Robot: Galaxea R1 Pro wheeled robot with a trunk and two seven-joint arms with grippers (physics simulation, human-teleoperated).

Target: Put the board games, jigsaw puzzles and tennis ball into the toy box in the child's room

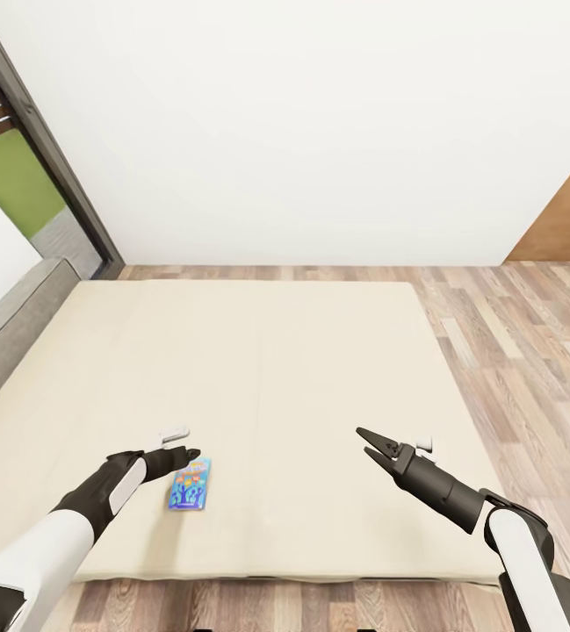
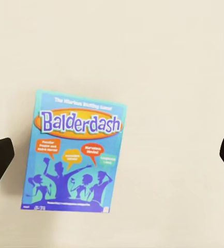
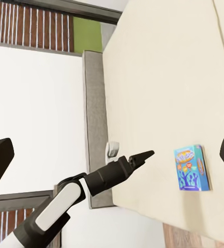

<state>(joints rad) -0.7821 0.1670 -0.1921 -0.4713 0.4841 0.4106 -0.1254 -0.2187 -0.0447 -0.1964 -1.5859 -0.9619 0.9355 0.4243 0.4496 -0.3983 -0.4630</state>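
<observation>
While the blue board game (image 1: pixel 190 485) lies flat on the bed (image 1: pixel 320 369) near its front edge, the left gripper (image 1: pixel 188 456) hovers just above it, jaws spread wide, empty; the right gripper (image 1: pixel 365 441), well apart, is parted, empty.

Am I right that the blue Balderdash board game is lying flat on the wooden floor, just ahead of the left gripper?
Not quite: the blue Balderdash board game lies flat on the bed, on its beige mattress, not on the wooden floor. It is indeed just ahead of the left gripper, as the head view shows.
</observation>
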